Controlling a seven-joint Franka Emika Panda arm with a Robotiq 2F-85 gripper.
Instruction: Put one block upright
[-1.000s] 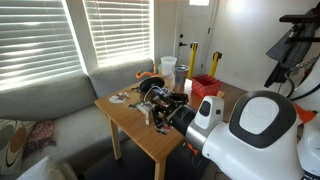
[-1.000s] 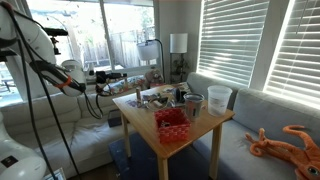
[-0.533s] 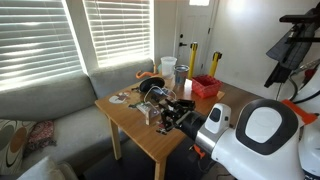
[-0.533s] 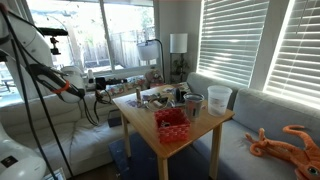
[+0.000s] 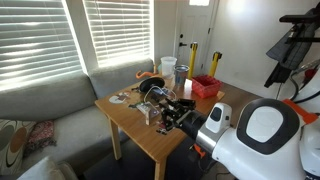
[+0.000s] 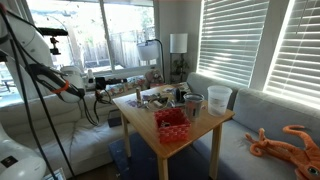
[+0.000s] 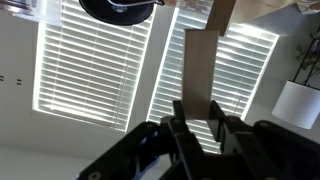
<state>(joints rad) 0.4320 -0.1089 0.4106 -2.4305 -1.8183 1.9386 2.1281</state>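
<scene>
Gripper (image 7: 200,128) clamped tight on a wooden block (image 7: 200,65), its long axis running toward 12 o'clock from the fingers in the wrist view, held above the table (image 5: 150,140).

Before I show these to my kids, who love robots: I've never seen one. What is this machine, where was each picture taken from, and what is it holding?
It is a white robot arm working at a wooden table. Two pictures come from cameras standing in the room; the third from a camera on the arm's wrist, looking along its fingers. Those fingers are closed on a wooden block. On the table stand a red basket, a clear cup and clutter too small to name.
</scene>
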